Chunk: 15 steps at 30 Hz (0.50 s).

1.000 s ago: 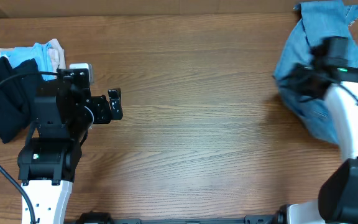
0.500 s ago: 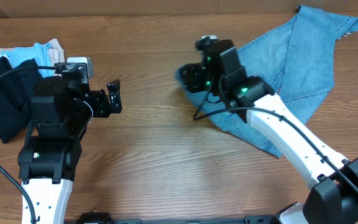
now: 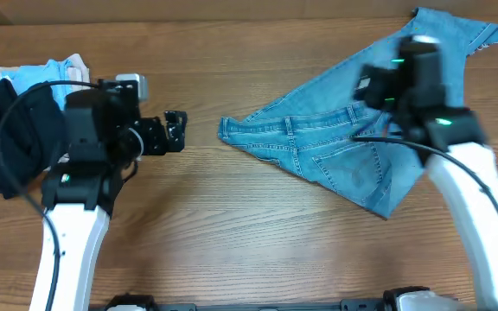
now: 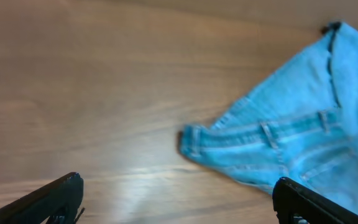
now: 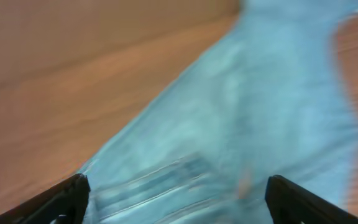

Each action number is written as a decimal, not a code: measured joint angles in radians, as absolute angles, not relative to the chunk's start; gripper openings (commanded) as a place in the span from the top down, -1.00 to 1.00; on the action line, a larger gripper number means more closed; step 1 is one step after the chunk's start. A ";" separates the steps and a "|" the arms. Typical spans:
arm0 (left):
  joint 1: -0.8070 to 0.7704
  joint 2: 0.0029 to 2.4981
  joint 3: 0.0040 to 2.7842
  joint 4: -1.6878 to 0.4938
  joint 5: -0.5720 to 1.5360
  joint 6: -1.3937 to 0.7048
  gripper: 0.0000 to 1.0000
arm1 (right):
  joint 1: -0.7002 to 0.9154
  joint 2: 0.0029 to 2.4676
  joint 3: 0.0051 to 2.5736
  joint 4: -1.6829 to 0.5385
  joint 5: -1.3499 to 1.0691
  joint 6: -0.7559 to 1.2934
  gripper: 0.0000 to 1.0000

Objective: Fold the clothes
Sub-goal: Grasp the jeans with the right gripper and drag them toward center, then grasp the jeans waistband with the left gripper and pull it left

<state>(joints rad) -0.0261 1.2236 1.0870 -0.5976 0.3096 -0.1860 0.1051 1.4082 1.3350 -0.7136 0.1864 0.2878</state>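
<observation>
The clothes, light blue denim jeans (image 3: 335, 155), lie spread flat on the right half of the table. Their waistband points left and a frayed hem reaches the back right corner. My right gripper (image 3: 368, 89) hovers above the middle of the jeans, open and holding nothing. The right wrist view is blurred and shows denim (image 5: 260, 93) between and below its wide fingers (image 5: 177, 186). My left gripper (image 3: 175, 132) is open over bare wood, a short way left of the waistband. The left wrist view has the waistband (image 4: 260, 140) ahead of the spread fingers (image 4: 178, 190).
A black garment (image 3: 7, 138) lies at the far left, under the left arm's cable. Pale blue and beige folded clothes (image 3: 54, 73) sit behind it. The wooden table (image 3: 232, 233) runs to a back edge at the top of the overhead view.
The right gripper pulled the bunched jeans leftward across the table, spreading them, then opened, let go and drew back to the right. The left gripper shifted slightly right.
</observation>
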 measured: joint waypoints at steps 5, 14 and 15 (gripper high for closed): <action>-0.111 1.413 1.089 -0.583 0.369 -0.250 -1.00 | -0.045 1.325 1.335 -0.768 0.150 0.287 -1.00; -0.270 1.755 1.089 -0.387 0.414 -0.384 -1.00 | -0.158 1.336 1.335 -0.855 0.062 0.287 -1.00; -0.279 1.779 1.089 -0.365 0.417 -0.402 -1.00 | -0.161 1.336 1.335 -0.861 0.060 0.287 -1.00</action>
